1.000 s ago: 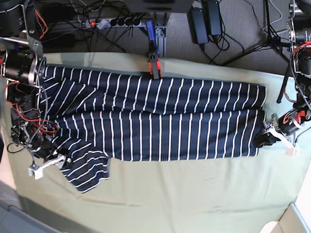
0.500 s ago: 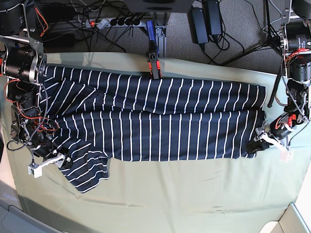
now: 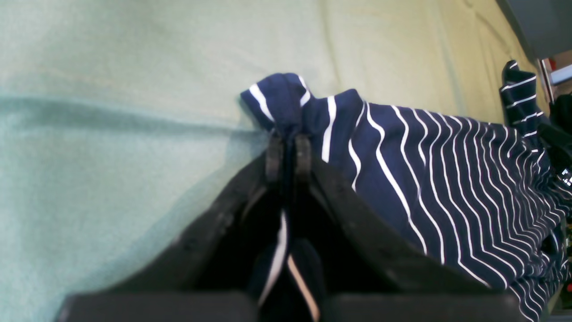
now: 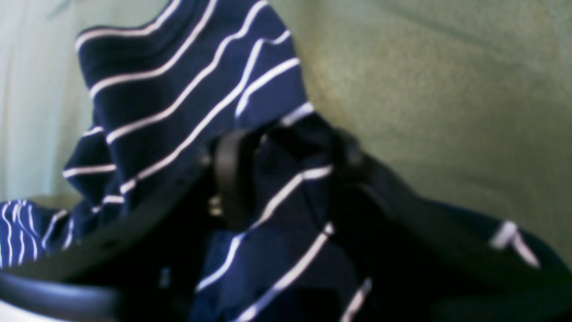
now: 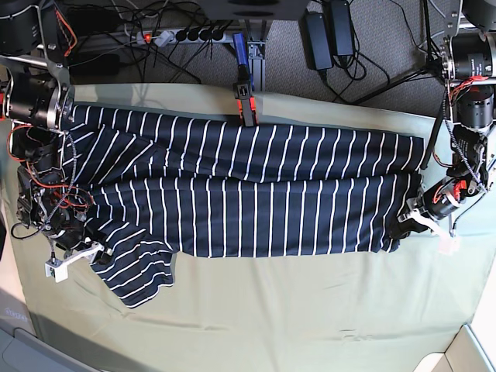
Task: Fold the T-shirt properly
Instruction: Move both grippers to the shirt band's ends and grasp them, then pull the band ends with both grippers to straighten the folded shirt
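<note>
**A:** Start with the big things. Where's the shirt?

**B:** The T-shirt [image 5: 248, 194] lies across the pale green table cloth [image 5: 310, 310], stretched lengthwise from one arm to the other, navy with thin white stripes. One long fold already runs along it, and a sleeve [image 5: 139, 271] spills out at the lower corner by the right arm. The far edge sits near an orange-and-black clamp [image 5: 246, 101].

**A:** What has changed in the last second?

**B:** The hem corner held by the left gripper [image 5: 415, 219] has crept inward; the near edge at that end now tucks in short of where it lay. The right end has barely shifted. I'd judge the left arm has just gripped its end for the next fold, while the right one is still closing.

**A:** And the grips?

**B:** In the left wrist view, the left gripper [image 3: 288, 150] is clenched flat on a bunched corner of cloth, its dark pads pressed together with fabric puffing out beyond the tips. The right gripper [image 4: 286, 147] is blurred, but striped cloth passes between its fingers, so it seems to be closing on the shirt too.

**A:** Texture?

**B:** Soft, limp knit; it ripples and puckers at each pinch. The table cloth is matte and lightly creased.
</note>
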